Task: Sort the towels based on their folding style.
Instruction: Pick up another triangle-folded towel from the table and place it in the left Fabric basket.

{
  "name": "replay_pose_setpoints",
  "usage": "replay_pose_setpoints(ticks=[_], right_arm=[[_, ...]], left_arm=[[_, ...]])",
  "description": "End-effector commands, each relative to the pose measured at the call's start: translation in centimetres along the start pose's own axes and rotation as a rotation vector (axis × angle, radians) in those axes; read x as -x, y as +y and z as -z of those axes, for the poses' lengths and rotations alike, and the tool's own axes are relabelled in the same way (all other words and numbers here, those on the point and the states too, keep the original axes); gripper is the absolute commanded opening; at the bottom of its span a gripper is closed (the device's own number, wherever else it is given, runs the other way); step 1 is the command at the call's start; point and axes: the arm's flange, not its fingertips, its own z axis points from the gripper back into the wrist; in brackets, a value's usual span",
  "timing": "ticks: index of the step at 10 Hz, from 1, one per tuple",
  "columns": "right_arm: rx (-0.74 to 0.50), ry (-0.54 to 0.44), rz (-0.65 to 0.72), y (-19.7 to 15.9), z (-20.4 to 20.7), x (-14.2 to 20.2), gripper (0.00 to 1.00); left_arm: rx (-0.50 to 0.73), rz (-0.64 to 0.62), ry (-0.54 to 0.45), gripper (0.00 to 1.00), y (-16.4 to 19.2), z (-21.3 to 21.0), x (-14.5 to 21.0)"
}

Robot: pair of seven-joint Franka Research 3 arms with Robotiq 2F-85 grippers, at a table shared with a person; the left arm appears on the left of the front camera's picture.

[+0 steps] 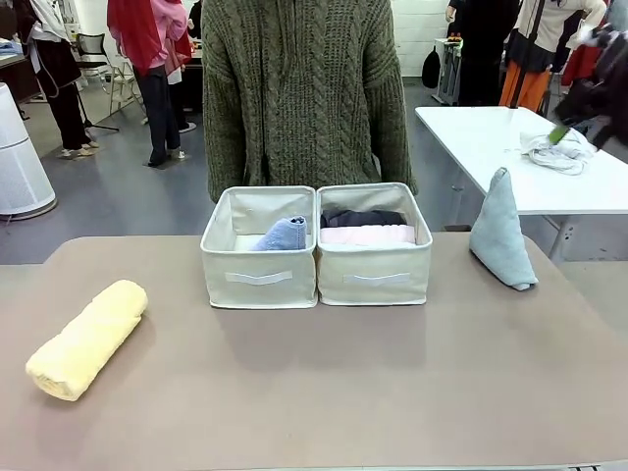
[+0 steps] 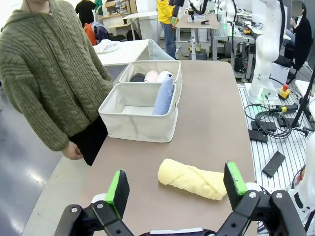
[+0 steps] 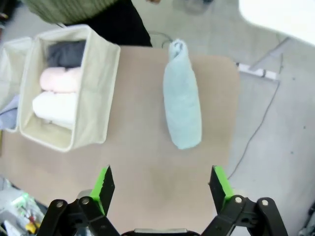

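Observation:
A yellow rolled towel (image 1: 86, 340) lies on the table at the front left, seen from above beyond my open left gripper (image 2: 176, 191) as the yellow roll (image 2: 193, 178). A pale blue-grey cone towel (image 1: 500, 232) stands at the right, ahead of my open right gripper (image 3: 162, 189) as the cone (image 3: 182, 109). The left bin (image 1: 259, 278) holds a periwinkle blue cone towel (image 1: 284, 235). The right bin (image 1: 376, 276) holds dark grey (image 1: 362, 218), pink (image 1: 367, 235) and white (image 3: 53, 108) rolls.
A person in a green knit sweater (image 1: 303, 88) stands behind the bins at the far edge. A white table (image 1: 510, 147) with a whitish cloth heap (image 1: 557, 152) stands at the back right. Cables and a robot base (image 2: 268, 54) lie beside the table.

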Motion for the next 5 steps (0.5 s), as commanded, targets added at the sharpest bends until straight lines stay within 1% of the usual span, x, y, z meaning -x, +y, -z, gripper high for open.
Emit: replay_pose_setpoints(ticks=[1, 2, 3, 5], right_arm=[[0.059, 0.046, 0.020, 1.6, 2.6, -2.7, 1.00], [0.067, 0.032, 0.036, 1.8, 3.5, -3.9, 1.00], [0.076, 0.048, 0.048, 1.6, 4.6, -4.5, 1.00], [0.127, 0.112, 0.033, 1.1, 7.7, -5.0, 1.00]], left_arm=[[-0.003, 0.000, 0.001, 1.00, -0.3, -0.1, -0.1], [-0.003, 0.000, 0.001, 1.00, -0.3, -0.1, -0.1], [-0.003, 0.000, 0.001, 1.00, -0.3, -0.1, -0.1], [-0.003, 0.000, 0.001, 1.00, -0.3, -0.1, -0.1]])
